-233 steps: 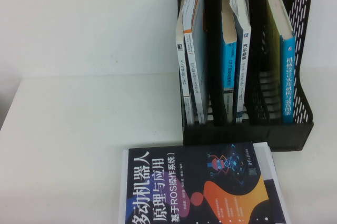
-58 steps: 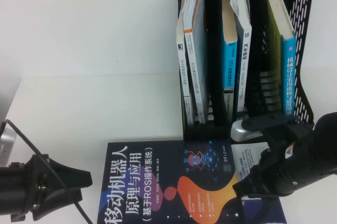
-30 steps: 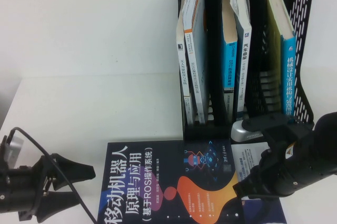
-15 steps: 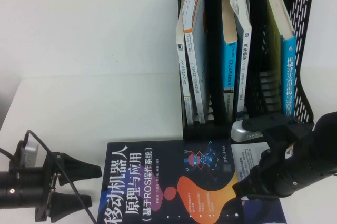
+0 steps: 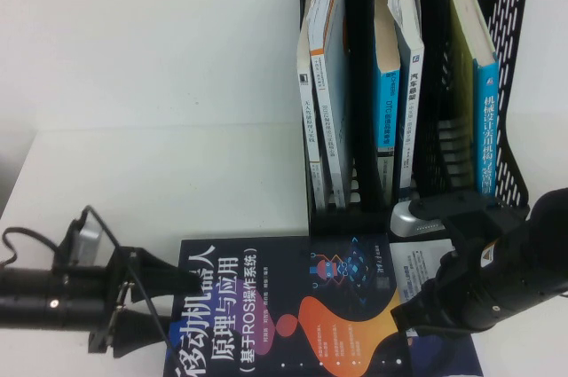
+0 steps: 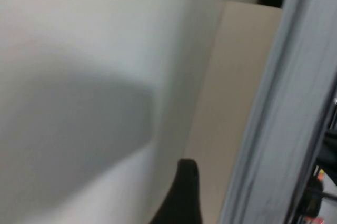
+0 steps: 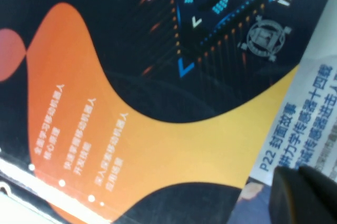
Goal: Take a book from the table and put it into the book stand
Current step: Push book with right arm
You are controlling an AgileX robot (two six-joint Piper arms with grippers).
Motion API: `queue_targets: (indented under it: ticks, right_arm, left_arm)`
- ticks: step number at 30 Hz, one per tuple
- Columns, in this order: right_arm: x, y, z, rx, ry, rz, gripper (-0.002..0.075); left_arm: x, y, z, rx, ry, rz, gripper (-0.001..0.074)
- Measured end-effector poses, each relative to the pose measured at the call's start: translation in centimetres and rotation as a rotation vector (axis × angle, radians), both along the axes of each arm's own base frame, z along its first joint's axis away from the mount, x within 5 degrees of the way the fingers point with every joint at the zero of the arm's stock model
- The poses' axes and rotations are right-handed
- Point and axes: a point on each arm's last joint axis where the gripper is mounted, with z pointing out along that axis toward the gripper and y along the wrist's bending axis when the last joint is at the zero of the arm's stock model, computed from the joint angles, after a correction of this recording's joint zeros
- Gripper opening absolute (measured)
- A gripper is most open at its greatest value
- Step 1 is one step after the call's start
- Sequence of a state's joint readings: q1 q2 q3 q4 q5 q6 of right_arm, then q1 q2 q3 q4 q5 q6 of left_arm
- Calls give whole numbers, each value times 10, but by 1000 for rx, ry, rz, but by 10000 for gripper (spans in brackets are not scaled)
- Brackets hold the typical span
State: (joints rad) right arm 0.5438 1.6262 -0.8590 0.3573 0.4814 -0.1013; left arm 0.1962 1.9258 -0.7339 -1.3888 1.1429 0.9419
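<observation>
Large dark navy paperback book [image 5: 311, 306] with white Chinese title flat, partly on top of a magazine on the plain white desk [image 5: 160, 191], just in front of the black plastic multi-slot book stand [image 5: 413, 93]. Left gripper [image 5: 164, 306] at the book's left edge, fingers [image 5: 169, 278] spread wide, one above the cover, one at desk level. Right gripper [image 5: 417, 319] low over the book's right side; fingers shut. Likely risks: lower finger shoving the book rightward rather than sliding under; pinching only the cover, so pages sag open.
</observation>
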Motion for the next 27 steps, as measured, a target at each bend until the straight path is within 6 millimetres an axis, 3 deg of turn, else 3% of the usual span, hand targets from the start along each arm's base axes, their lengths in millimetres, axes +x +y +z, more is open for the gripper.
queue_targets:
  ticks: [8,17,27]
  right_arm:
    - [5,-7,0,13,13,-47,5]
    - [4,-4,1,56,26,-55,5]
    - [7,2,-2,116,17,-35,5]
  left_arm:
    - [12,-5,8,16,-32,-44,636]
    - [10,-6,-16,8,50,-64,636]
    - [10,-6,-17,7,54,-66,623]
